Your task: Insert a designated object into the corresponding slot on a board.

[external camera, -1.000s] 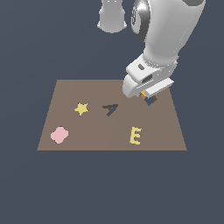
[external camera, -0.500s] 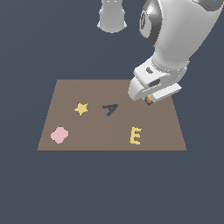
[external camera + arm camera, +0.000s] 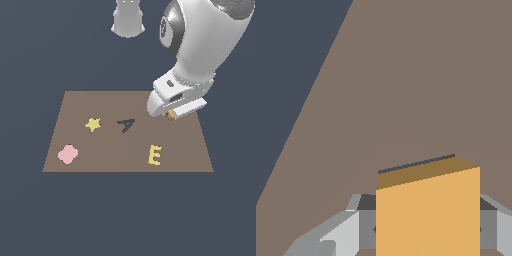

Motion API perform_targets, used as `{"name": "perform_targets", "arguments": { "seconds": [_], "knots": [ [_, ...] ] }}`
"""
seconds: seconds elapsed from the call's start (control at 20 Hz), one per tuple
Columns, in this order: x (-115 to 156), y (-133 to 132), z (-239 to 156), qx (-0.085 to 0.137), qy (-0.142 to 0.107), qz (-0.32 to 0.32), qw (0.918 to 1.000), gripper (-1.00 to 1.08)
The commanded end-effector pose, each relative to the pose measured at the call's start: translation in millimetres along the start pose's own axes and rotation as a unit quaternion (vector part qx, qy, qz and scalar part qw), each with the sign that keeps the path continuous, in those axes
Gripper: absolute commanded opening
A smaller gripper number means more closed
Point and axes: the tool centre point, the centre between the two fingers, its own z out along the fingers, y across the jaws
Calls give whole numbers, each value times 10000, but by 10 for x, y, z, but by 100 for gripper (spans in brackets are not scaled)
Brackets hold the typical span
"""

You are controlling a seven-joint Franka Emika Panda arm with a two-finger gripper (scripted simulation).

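Flat brown rectangular board lies on the dark floor w/ the white Panda arm leaning over its far corner on the exterior view's right. Gripper sits low there, clamped on the small orange square block: wrist view shows grey fingers pressed to both sides of it, brown board beyond. In the exterior view only a sliver of orange shows under the hand. Key relation: the dark diamond-turned square slot shows only as a thin dark strip along the block's far edge in the wrist view, so it lies right beneath the block, slightly beyond that edge. Other pieces all lie toward the exterior view's left of the hand: dark A-shaped cutout nearest, yellow E nearer the front edge, yellow star, pink rounded blob farthest. Next move likely needs block edges matched to the slot's.
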Motion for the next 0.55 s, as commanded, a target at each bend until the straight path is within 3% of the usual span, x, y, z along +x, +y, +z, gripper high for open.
{"name": "perform_targets", "arguments": {
  "seconds": [0.0,0.05,0.5],
  "knots": [
    [3,-1,29,-1,1,3,10000,-100],
    [3,-1,29,-1,1,3,10000,100],
    [3,-1,29,-1,1,3,10000,100]
  ]
}}
